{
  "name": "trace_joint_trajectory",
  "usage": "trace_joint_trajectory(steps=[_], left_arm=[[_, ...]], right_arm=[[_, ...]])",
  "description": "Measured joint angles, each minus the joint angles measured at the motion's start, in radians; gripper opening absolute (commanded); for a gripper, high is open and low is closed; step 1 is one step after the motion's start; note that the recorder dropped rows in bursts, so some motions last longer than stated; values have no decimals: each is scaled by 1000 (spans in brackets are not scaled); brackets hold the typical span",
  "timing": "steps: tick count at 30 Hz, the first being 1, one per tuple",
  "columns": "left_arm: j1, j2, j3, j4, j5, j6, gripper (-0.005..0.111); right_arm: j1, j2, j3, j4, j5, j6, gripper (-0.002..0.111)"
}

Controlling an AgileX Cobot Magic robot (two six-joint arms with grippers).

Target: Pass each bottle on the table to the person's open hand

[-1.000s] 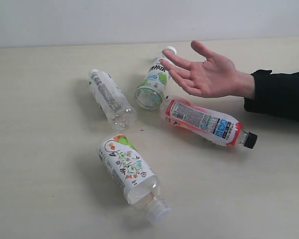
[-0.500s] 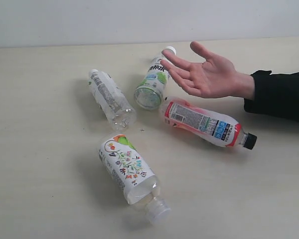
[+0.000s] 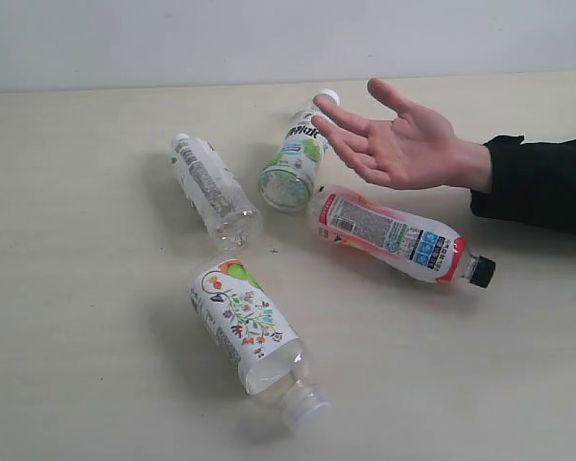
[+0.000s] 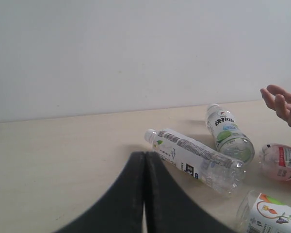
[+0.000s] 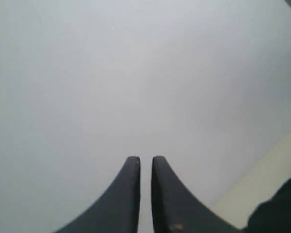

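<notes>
- Four small clear plastic bottles all lie on their sides on the broad pale cream table (image 3: 86, 317); none is lifted yet.
- The person's open hand (image 3: 403, 146) waits palm up at the right far part of the table. Its fingers are near the bottle with green-white label (image 3: 296, 154), and the bottle with red-pink label and black cap (image 3: 394, 235) lies close below it.
- The bottle with floral label (image 3: 250, 331) lies nearest to the exterior camera.
- The bottle with white label and grey text (image 3: 211, 189) lies at the left of the group.
- The left gripper (image 4: 144, 153) is clenched, its black fingers touch each other, and it grasps nothing.
- The right gripper (image 5: 145, 159) is almost pressed together with only a thin slit, it is empty, and it faces mostly the pale wall (image 5: 136, 73).
- The grey-text bottle lies just ahead of the left gripper, with its cap end closer to the fingertips and its long axis slanting away. I judge the left arm is the nearer one; it must open and close across this axis.
</notes>
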Motion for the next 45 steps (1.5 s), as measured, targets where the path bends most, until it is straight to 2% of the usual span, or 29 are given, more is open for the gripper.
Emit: trace_joint_trajectory(steps=[1, 4, 6, 9, 11, 16, 20, 24, 28, 32, 42, 44, 45], left_arm=[[0, 0, 0, 0, 0, 0, 0], [0, 0, 0, 0, 0, 0, 0], [0, 0, 0, 0, 0, 0, 0], [0, 0, 0, 0, 0, 0, 0], [0, 0, 0, 0, 0, 0, 0], [0, 0, 0, 0, 0, 0, 0], [0, 0, 0, 0, 0, 0, 0], [0, 0, 0, 0, 0, 0, 0], [0, 0, 0, 0, 0, 0, 0], [0, 0, 0, 0, 0, 0, 0], [0, 0, 0, 0, 0, 0, 0], [0, 0, 0, 0, 0, 0, 0], [0, 0, 0, 0, 0, 0, 0]], right_arm=[[0, 0, 0, 0, -35, 36, 0], [0, 0, -9, -58, -159, 198, 0], [0, 53, -95, -187, -109, 267, 0], [4, 218, -297, -490, 30, 318, 0], [47, 363, -423, -648, 133, 306, 0], [135, 657, -589, -788, 253, 254, 0], [256, 852, -708, -808, 398, 139, 0], [386, 1036, -819, -795, 659, -38, 0], [482, 1143, -896, -710, 845, -184, 0], [536, 1236, -948, -593, 1029, -379, 0], [542, 1457, -966, -519, 1044, -539, 0], [542, 1519, -966, -485, 1036, -546, 5], [543, 1537, -966, -481, 1036, -547, 13]])
